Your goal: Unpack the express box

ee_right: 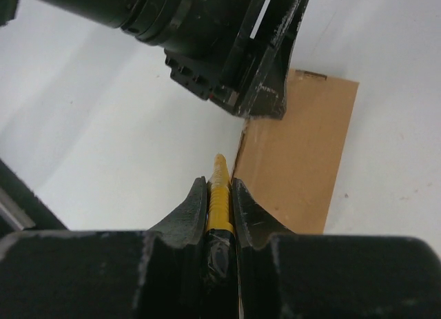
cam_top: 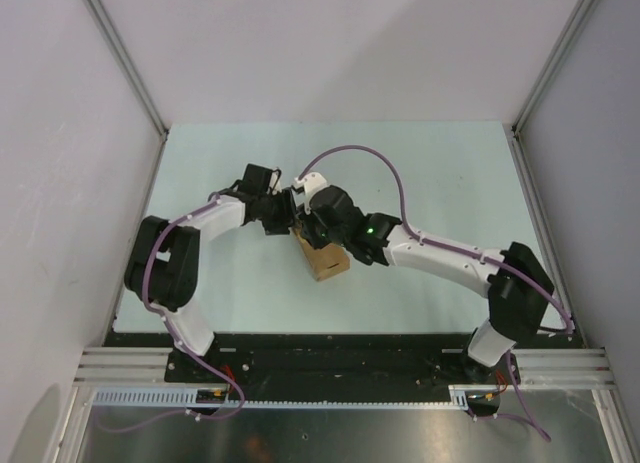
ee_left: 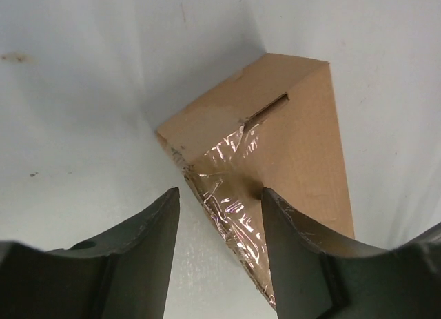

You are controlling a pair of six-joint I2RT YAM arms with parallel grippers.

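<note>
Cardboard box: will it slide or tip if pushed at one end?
Express box looks like plain, thin cardboard, so it is probably light and likely to slide on the smooth table. Its broad face is up, so tipping seems unlikely. Glossy tape may make that end slippery to grip.

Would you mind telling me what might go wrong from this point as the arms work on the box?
The left gripper stands open astride a corner of the express box, not clamped, so the box may slide when pushed.
The yellow knife in the right gripper points close beside the left gripper's finger and could strike it instead of the tape.
</note>
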